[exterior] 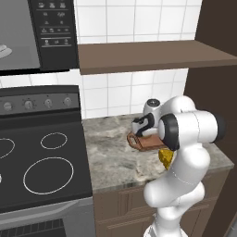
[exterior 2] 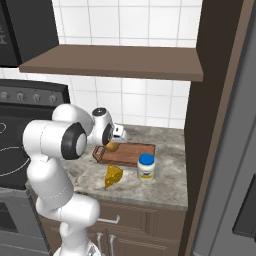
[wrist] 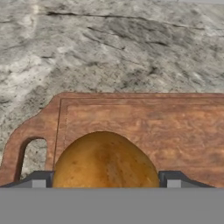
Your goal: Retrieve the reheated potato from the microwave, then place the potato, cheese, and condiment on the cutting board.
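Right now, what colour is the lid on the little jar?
Blue. The jar has a blue lid and a white label; the right base view shows it best.

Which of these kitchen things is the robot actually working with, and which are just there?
In the job: potato between the gripper fingers over the cutting board; cheese and condiment on the counter; microwave.

Just there: stove, shelf, tiled wall.

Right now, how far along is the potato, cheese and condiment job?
Done: the potato is out of the microwave and at the cutting board's handle end. In hand: it sits between the wide gripper's fingertips, apparently being released. Left: the cheese and condiment stand on the counter.
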Tool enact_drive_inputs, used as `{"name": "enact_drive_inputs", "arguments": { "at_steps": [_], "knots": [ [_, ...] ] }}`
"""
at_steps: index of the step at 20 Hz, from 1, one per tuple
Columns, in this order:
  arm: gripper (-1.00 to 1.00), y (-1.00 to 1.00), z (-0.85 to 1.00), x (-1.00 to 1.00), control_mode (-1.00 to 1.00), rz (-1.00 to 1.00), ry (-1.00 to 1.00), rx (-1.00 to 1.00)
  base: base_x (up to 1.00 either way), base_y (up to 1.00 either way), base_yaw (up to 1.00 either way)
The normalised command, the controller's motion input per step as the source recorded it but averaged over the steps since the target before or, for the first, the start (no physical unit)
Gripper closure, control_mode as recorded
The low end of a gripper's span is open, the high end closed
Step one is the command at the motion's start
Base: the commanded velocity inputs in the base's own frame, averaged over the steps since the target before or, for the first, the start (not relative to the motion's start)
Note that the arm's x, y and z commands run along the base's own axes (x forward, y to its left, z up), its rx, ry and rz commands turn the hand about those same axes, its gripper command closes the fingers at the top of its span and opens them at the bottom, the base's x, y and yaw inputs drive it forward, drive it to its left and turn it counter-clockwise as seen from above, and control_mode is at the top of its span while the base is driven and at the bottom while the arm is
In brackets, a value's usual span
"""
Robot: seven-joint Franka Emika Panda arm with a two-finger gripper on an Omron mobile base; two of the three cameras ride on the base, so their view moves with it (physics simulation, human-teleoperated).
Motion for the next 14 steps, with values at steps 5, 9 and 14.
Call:
{"name": "enact_drive_inputs", "arguments": {
  "at_steps": [5,9,14],
  "knots": [
    [-1.00,-0.04,-0.33,-0.04,-1.00,0.00,0.01,0.00,0.00,0.00,0.00],
    [-1.00,-0.05,-0.20,-0.10,-1.00,0.00,0.00,0.00,0.00,0.00,0.00],
    [-1.00,-0.06,-0.05,-0.11,-1.00,0.00,0.00,0.02,0.00,0.00,0.00]
  ]
}}
